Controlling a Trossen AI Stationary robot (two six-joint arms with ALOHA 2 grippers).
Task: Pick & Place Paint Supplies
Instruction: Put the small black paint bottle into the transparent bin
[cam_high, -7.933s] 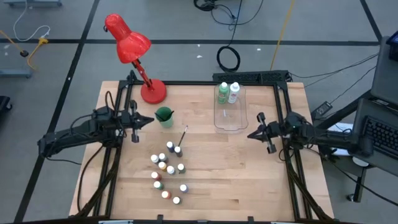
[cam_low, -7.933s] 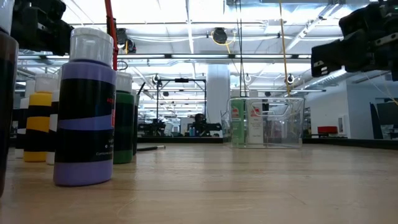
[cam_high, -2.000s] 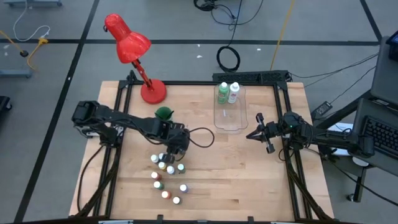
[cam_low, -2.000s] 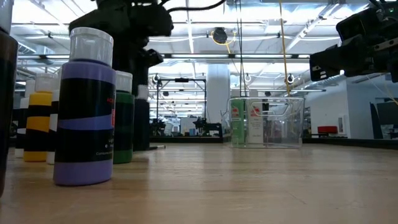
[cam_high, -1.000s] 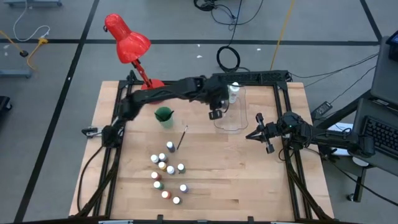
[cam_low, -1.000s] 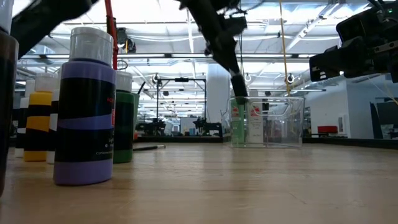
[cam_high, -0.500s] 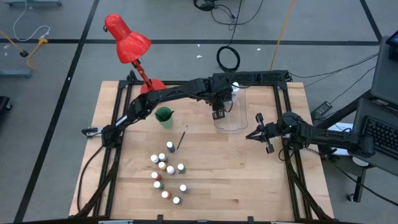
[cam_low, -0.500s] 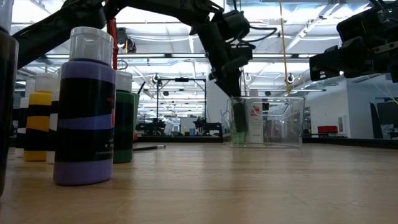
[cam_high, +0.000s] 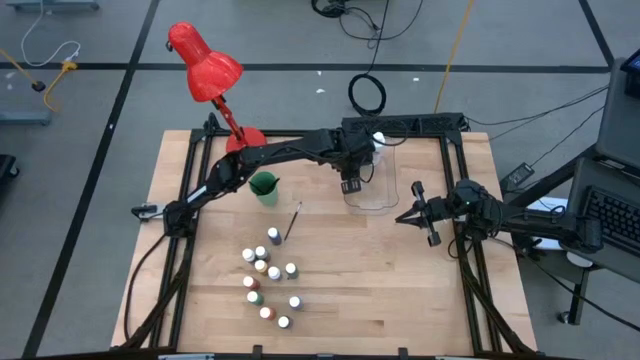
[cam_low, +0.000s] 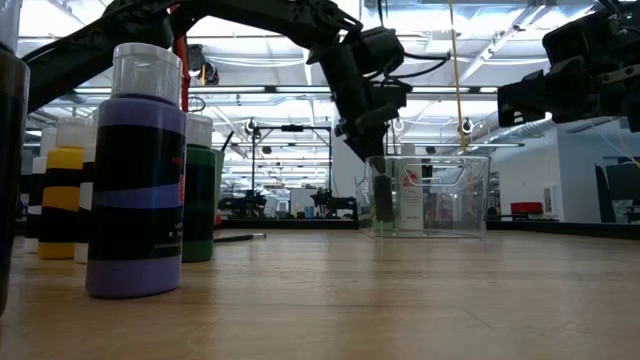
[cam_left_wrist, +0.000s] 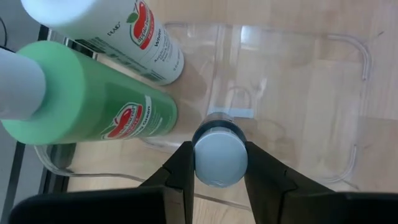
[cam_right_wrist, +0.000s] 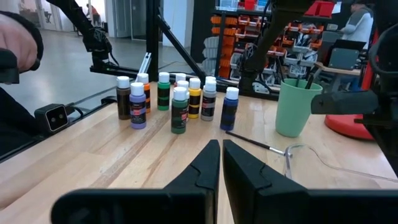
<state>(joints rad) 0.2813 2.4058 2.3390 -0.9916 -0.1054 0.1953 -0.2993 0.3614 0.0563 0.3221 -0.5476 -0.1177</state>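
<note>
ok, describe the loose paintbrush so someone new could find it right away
Start at the red lamp at the table's far left corner, then drop to the green cup beside its base. The paintbrush lies flat on the wood between that cup and the cluster of small paint bottles. It is the only thin dark stick lying loose; everything nearby stands upright.

A red desk lamp (cam_high: 210, 75) is set at the far left corner of the wooden table (cam_high: 400, 290); a green cup (cam_high: 264, 186) is placed near it; a clear bin (cam_high: 378, 196) is seen further right.
</note>
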